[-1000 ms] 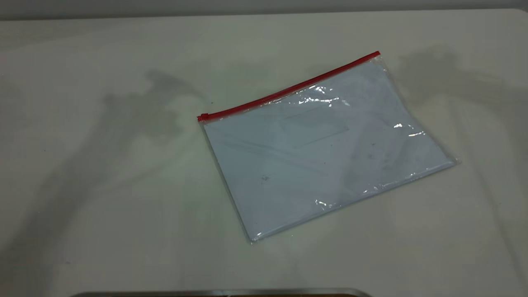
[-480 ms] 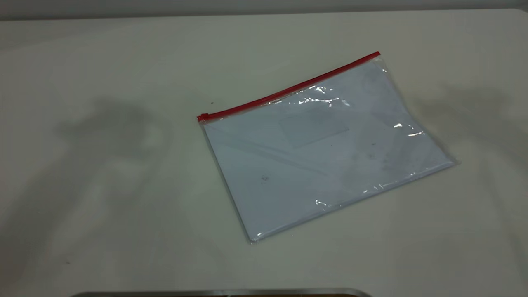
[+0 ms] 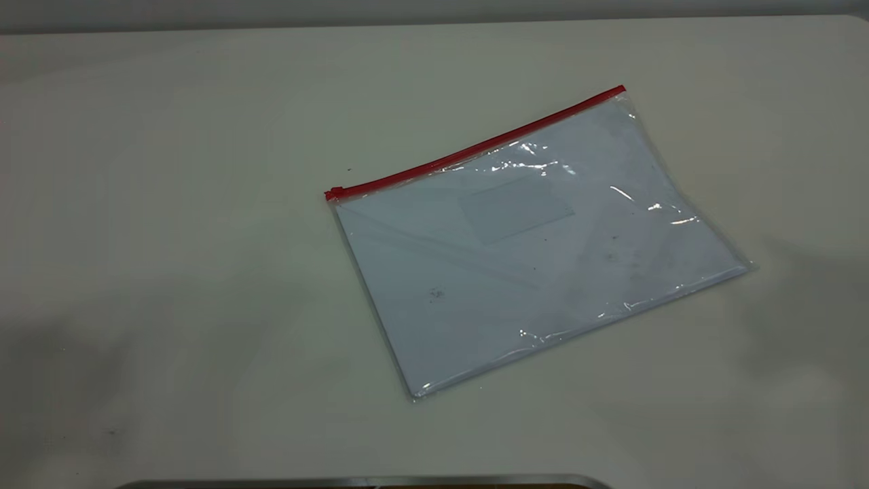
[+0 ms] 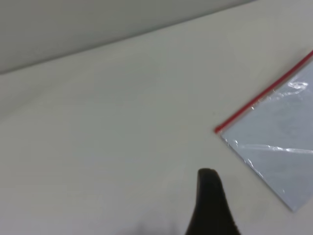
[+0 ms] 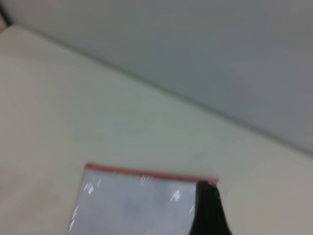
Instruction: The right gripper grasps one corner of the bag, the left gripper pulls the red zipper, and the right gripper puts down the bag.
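Since neither gripper has the bag (image 3: pixel 536 265) yet, you've got it lying flat mid-table, red zipper (image 3: pixel 475 146) along the far edge, slider (image 3: pixel 333 193) at the left end. Left gripper (image 4: pixel 211 205) and right gripper (image 5: pixel 209 208) each show one black jaw tip only, so can't tell their opening. Risk, imo: thin plastic flat on the table (image 3: pixel 170 272) gives the right jaws little to pinch at the corner of the bag (image 3: pixel 621 92); they could skid and shove it. Nothing blocks the approach.

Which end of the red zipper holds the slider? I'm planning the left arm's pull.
The slider sits at the zipper's left end in the exterior view, a small red knob at that corner; the right end is plain strip.
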Motion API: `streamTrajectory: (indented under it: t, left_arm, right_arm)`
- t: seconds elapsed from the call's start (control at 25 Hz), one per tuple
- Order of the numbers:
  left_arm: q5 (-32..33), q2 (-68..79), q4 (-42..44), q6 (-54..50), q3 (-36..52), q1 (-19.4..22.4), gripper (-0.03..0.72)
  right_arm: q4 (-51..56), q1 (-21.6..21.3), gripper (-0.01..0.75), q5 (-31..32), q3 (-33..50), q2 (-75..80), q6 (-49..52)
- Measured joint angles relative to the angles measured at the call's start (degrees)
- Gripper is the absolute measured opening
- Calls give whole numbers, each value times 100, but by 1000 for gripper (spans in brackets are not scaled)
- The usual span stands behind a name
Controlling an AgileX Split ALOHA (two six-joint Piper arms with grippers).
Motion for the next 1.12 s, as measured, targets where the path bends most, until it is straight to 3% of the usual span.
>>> streamTrajectory:
  t: [0.36,0.8,1.12]
  left_arm:
    - [0,-2402,0,-75,2197,0,588]
    - [0,-4280,149,-79,3756,0,588]
    - [0,-4868,410,-96,4703,0,588]
  right_arm:
    - [221,0,562,0,2602,-2111,-132]
    - [285,0,562,0,4606,-4461,-78]
    - [-229,0,562,0,5542,-6109,-49]
